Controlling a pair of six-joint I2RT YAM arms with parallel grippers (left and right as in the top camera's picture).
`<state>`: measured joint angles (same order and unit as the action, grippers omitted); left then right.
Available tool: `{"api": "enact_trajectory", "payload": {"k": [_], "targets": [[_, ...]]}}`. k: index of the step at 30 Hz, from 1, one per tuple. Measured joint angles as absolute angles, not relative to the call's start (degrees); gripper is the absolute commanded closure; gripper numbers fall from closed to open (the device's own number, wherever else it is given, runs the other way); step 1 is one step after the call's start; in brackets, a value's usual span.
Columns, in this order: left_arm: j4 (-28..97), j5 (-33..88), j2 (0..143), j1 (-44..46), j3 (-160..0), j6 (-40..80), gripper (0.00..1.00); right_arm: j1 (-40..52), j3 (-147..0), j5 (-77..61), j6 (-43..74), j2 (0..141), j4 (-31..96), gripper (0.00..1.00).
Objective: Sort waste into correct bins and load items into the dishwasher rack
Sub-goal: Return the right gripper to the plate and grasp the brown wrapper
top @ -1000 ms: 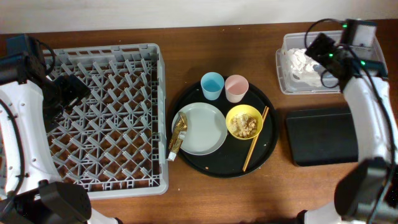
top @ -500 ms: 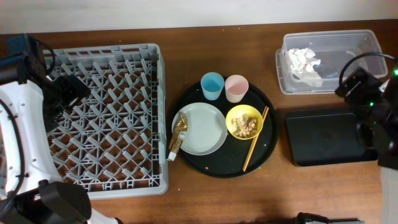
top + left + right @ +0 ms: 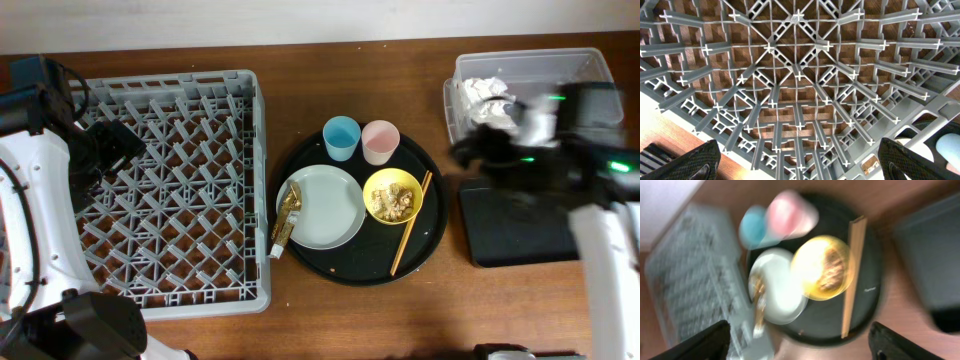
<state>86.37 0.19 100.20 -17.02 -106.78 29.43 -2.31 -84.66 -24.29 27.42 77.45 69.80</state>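
napkins (image 3: 488, 95) lay in the clear tub (image 3: 560, 70): that part done. the wrapper (image 3: 287, 215) lay across the plate (image 3: 325, 208) rim and scraps sat in the yellow bowl (image 3: 392, 196), both unsorted. blue cup (image 3: 341, 137), pink cup (image 3: 380, 141) and chopsticks (image 3: 411, 222) sat on the round tray (image 3: 360, 265); the rack (image 3: 262, 180) held nothing. left fingers (image 3: 695, 162) stood wide over the rack, right fingers (image 3: 700, 342) wide, neither holding anything.
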Motion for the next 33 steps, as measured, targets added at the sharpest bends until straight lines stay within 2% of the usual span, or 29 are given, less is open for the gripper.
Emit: {"api": "enact_trajectory", "payload": {"k": [4,7,12,20,23,28,30,33], "targets": [[86.4,0.2,100.2,-17.0,-106.8,29.5,0.01,11.0,-83.2,-25.9,28.3,84.4,63.3,0.26],[86.3,0.2,100.2,-17.0,-106.8,29.5,0.01,20.4,-83.0,-23.9,32.2,91.9,57.5,0.28],[86.4,0.2,100.2,-17.0,-106.8,29.5,0.01,30.2,-82.6,-22.1,38.3,103.5,47.7,0.28],[86.4,0.2,100.2,-17.0,-106.8,29.5,0.01,35.4,-82.3,-19.9,49.6,114.3,37.5,0.29],[86.3,0.2,100.2,-17.0,-106.8,29.5,0.01,37.3,-82.3,-19.5,52.1,116.5,35.8,0.34],[86.4,0.2,100.2,-17.0,-106.8,29.5,0.01,39.0,-82.2,-17.8,54.7,117.6,35.2,0.37],[86.4,0.2,100.2,-17.0,-106.8,29.5,0.01,39.4,-82.1,-16.8,55.5,117.8,35.2,0.43],[86.4,0.2,100.2,-17.0,-106.8,29.5,0.00,39.8,-82.1,-15.9,56.8,117.8,35.1,0.43]]}}
